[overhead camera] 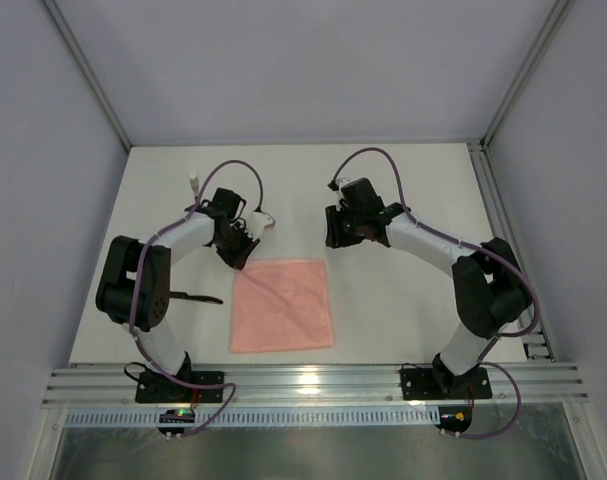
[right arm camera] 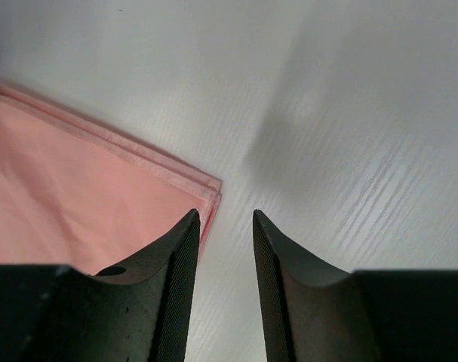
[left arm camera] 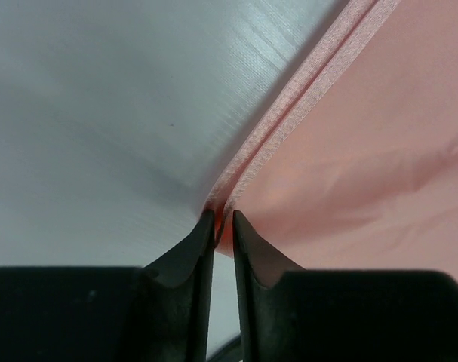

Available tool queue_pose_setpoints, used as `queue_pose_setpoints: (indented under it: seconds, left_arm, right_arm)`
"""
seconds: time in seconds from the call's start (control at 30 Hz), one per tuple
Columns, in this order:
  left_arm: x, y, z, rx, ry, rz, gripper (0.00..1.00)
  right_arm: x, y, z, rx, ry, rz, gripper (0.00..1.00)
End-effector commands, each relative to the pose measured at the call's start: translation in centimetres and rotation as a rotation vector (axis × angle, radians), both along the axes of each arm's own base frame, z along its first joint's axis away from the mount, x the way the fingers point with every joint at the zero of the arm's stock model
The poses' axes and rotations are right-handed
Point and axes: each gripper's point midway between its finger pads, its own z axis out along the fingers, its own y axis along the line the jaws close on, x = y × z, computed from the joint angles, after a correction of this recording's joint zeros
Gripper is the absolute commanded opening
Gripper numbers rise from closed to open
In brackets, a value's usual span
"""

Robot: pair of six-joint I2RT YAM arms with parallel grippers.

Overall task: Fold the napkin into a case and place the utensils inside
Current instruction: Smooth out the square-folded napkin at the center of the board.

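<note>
White tabletop bears the flat, near-square napkin; left hand barely parted at its corner, right hand open.

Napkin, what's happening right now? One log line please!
napkin lying flat | left gripper barely parted at far-left corner | right gripper open, beside far-right corner, holding nothing

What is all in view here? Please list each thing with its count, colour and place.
napkin: one, salmon pink, flat on the middle of the table.
utensil: one seen, black, left of the napkin, partly hidden by the left arm.
table: one, white, under everything.
left hand: one, black, at the napkin's far left corner, fingers nearly together.
right hand: one, black, open, near the napkin's far right corner, holding nothing.
</note>
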Motion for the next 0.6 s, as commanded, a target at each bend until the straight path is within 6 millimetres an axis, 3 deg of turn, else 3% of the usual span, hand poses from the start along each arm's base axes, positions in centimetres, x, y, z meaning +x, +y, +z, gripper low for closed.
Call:
queue_pose_setpoints:
  seconds: [0.0, 0.17, 0.23, 0.33, 0.43, 0.57]
  left_arm:
    - [2.1, -0.8, 1.8, -0.047, -0.076, 0.029, 0.2]
    - [2.5, -1.5, 4.0, -0.097, -0.113, 0.064, 0.33]
    - [2.6, -1.8, 5.7, -0.123, -0.15, 0.068, 0.35]
    - [2.2, -2.0, 7.1, -0.151, -0.166, 0.076, 0.4]
    - [1.2, -1.3, 6.5, -0.12, -0.133, 0.091, 0.4]
    - [-0.2, 0.7, 2.9, 0.006, -0.087, 0.111, 0.29]
  right_arm:
    - [-1.8, 1.9, 1.4, 0.061, -0.046, 0.056, 0.38]
    - [-5.4, 6.8, 1.8, 0.25, -0.047, 0.194, 0.15]
    - [-6.7, 7.7, 0.9, 0.293, 0.001, 0.218, 0.12]
    - [-6.8, 8.0, -1.0, 0.299, 0.046, 0.193, 0.08]
    - [-6.0, 7.7, -3.0, 0.281, 0.07, 0.132, 0.04]
    - [-5.3, 6.1, -5.7, 0.247, 0.152, 0.017, 0.04]
